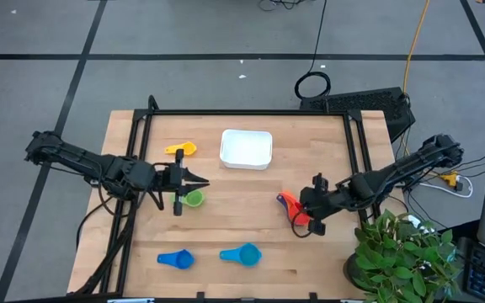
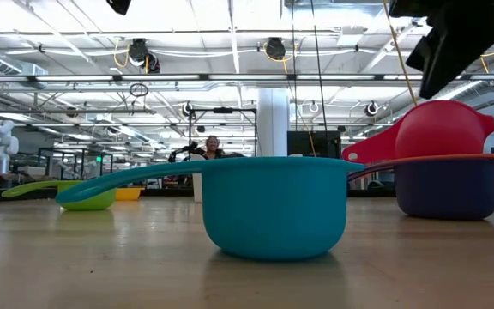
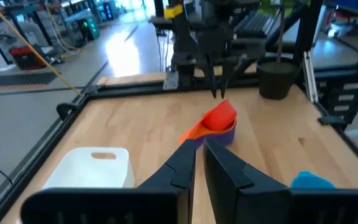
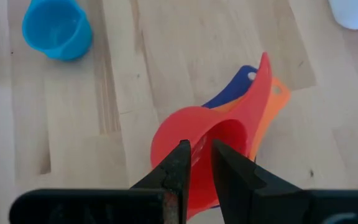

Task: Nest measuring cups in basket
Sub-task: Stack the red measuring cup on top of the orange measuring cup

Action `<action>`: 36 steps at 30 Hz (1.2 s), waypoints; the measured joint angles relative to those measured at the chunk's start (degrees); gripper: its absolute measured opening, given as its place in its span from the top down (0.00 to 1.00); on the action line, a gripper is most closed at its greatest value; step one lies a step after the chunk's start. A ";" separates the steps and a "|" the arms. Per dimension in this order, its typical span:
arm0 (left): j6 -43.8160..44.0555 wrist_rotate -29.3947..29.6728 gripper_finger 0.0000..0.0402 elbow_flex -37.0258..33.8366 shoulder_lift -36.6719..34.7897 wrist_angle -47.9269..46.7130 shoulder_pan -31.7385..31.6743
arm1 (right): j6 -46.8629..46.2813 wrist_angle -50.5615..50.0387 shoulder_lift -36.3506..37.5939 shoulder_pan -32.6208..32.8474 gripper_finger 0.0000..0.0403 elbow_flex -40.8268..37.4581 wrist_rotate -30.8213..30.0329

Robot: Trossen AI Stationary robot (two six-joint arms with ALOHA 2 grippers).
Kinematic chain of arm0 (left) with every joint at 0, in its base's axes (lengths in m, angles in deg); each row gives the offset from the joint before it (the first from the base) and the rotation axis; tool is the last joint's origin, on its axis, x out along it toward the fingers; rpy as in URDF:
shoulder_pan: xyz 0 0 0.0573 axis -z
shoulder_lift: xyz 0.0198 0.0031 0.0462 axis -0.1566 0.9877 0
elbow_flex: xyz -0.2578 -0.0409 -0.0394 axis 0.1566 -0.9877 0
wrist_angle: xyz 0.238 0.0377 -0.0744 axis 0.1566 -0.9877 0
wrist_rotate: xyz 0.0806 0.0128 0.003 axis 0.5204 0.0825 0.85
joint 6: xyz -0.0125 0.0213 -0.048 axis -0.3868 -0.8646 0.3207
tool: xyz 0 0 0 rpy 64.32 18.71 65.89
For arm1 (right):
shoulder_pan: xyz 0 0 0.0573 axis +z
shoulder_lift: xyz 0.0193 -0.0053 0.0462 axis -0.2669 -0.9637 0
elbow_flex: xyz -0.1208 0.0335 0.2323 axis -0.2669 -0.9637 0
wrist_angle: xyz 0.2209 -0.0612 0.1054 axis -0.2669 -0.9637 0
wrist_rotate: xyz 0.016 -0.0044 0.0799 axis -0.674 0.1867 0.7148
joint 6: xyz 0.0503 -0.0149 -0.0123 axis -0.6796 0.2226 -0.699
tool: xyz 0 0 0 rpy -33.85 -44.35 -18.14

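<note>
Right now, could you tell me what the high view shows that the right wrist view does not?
Only the high view shows the yellow cup, the green cup, the dark blue cup and the left gripper near the green cup. Only the right wrist view shows the right gripper straddling the red cup's rim. Both show the stacked red, orange and navy cups, the light blue cup and the basket.

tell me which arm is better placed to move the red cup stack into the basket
Right. The right claw sits directly over the red cup, stacked with the orange and navy cups. The left claw is across the table by the green cup.
</note>
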 joint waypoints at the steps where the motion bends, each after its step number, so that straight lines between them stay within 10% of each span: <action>1: 0.04 -0.02 0.91 -0.02 0.14 -0.51 0.00 | 0.00 0.03 -0.01 -0.02 0.87 0.00 -0.09; 26: 0.57 -0.03 0.91 -0.02 2.39 -0.31 0.00 | -7.35 8.29 1.42 -0.02 0.74 -7.12 5.81; 36: 1.03 -0.04 0.91 -0.02 2.37 -0.29 0.00 | -0.81 11.35 1.42 -0.02 0.98 -8.96 5.43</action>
